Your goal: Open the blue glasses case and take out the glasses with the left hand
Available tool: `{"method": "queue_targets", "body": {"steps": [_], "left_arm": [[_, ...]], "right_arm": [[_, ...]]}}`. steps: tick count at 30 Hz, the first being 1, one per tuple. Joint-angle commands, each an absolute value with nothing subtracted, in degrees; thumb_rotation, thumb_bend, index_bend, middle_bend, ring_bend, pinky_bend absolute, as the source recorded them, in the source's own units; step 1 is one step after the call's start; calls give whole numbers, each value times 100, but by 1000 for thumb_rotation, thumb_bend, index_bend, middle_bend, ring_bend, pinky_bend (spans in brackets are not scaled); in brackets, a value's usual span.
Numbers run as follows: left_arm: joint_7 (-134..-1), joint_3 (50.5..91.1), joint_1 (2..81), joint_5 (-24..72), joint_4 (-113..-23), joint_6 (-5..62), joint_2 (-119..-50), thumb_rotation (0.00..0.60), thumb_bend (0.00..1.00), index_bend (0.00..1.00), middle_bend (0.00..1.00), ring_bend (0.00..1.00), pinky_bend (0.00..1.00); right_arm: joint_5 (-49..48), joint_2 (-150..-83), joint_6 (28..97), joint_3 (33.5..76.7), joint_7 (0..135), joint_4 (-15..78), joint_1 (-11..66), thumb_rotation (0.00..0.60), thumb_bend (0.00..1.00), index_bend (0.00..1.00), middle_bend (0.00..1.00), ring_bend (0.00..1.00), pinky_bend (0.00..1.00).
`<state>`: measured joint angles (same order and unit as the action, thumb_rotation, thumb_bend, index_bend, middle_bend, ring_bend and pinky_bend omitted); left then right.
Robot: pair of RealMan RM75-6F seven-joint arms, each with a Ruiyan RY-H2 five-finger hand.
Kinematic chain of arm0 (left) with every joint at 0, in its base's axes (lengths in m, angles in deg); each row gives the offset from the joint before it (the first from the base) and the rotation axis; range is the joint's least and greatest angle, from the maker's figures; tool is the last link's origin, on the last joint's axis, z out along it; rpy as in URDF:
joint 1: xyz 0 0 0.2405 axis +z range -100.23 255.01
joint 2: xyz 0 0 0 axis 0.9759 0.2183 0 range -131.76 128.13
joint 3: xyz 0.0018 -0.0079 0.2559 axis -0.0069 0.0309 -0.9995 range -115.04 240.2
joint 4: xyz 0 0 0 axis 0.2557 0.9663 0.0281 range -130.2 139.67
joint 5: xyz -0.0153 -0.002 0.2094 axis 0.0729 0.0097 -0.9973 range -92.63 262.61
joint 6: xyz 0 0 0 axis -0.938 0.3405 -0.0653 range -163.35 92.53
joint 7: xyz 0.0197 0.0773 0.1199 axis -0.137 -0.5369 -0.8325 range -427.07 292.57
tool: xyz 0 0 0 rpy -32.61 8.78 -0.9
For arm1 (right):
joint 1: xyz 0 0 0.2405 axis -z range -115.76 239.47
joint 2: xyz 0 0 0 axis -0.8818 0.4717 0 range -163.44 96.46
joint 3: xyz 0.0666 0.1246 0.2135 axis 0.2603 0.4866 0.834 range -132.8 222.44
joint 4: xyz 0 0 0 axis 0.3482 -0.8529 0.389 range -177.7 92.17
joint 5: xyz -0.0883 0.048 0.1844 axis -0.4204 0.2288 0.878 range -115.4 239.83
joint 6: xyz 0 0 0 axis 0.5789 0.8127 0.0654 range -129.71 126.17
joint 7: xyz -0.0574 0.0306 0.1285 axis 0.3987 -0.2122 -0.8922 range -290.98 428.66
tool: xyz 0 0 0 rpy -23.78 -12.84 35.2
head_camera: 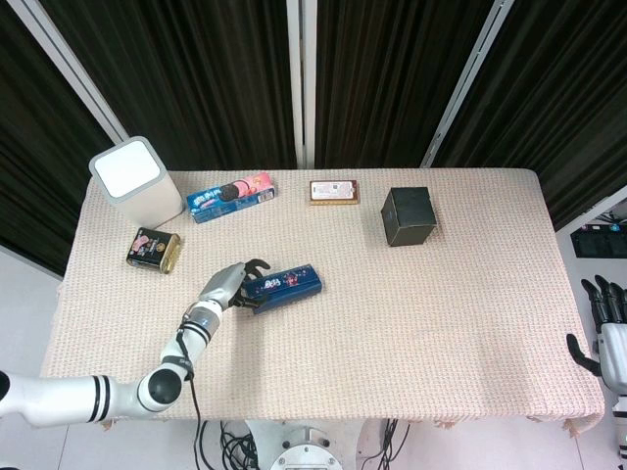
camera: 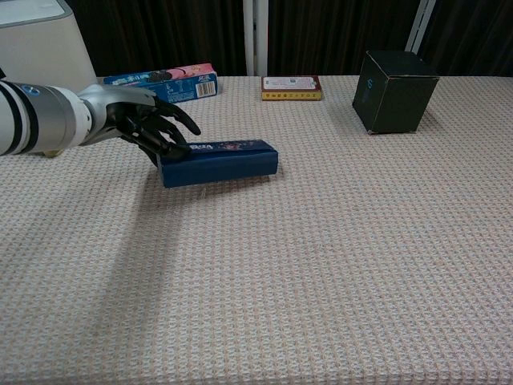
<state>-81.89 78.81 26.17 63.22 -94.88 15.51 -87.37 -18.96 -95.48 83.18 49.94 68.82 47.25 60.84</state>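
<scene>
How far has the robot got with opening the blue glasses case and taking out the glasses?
Early stage. Done: the left robot hand has reached the blue glasses case. In hand: it grips the case's left end and holds it up. Left: the case looks closed and no glasses are visible, so opening and removal remain. The right robot hand hangs off the table edge.

The blue glasses case (head_camera: 284, 287) (camera: 218, 161) is a long, narrow box with a pink-and-white print on its lid. It is held closed just above the table, left of centre.
</scene>
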Motion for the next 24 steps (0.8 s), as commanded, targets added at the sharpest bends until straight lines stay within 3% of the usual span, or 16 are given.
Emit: {"method": "queue_targets", "body": {"steps": [1,10,18,24], "left_arm": [[-8118,7886,2618,6382,-9463,1511,-8722,600,512,243,726,418,346],[-7967,7871,2576,6622,-9429,1437,-8645,600,510,245,702,424,351],[-7948,7758,2546,6667,-9407,1356,-8591,600,499,217,289,301,402],[-7927,7734,2520,6621,-9383,1431,-8602,600,469,172,139,196,400]], "right_arm": [[-1896,-9547,8318,4995,6892,4733,6081,600,299,0,0,0,0],[-1884,-9552,8291,4996,6924,4746,6063,600,299,0,0,0,0],[-1868,-9548,8279,4996,6947,4760,6057,600,300,0,0,0,0],[-1857,-9557,8273,4997,6956,4756,6053,600,301,0,0,0,0]]}}
